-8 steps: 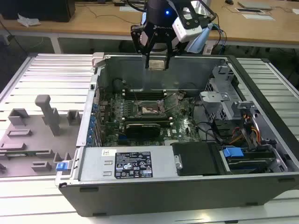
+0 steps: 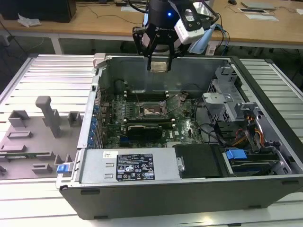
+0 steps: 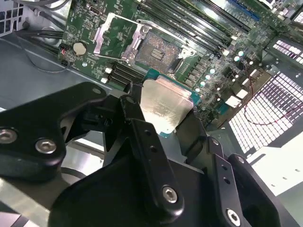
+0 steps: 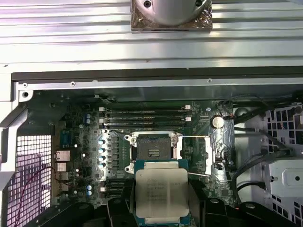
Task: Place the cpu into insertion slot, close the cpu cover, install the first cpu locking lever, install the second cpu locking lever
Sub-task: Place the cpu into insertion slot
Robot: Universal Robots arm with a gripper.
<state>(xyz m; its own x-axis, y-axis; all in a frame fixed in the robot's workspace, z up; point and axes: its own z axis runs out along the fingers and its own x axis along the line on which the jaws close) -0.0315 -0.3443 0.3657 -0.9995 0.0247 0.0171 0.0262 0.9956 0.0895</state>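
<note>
My gripper (image 2: 159, 63) hangs above the open computer case (image 2: 189, 198), shut on the cpu (image 2: 159, 66). The cpu (image 4: 161, 191) is a flat square chip with a dull silver face on a green rim, held by two opposite edges between black fingers (image 3: 137, 118). In both wrist views it floats above the board, apart from the insertion slot (image 4: 152, 147), whose black frame and bare centre lie uncovered. The cpu cover (image 3: 113, 35) is flipped back beside the insertion slot (image 3: 158, 49), near a coin cell. Thin wire levers (image 4: 195, 137) stand swung out.
Long memory slots (image 4: 144, 116) run beside the socket. A black expansion card (image 2: 147, 126) lies on its other side. A metal drive cage (image 2: 222, 99) and cables fill the exterior view's right. The case's back wall (image 2: 189, 71) stands close behind the gripper. A grey fixture tray (image 2: 38, 135) lies outside.
</note>
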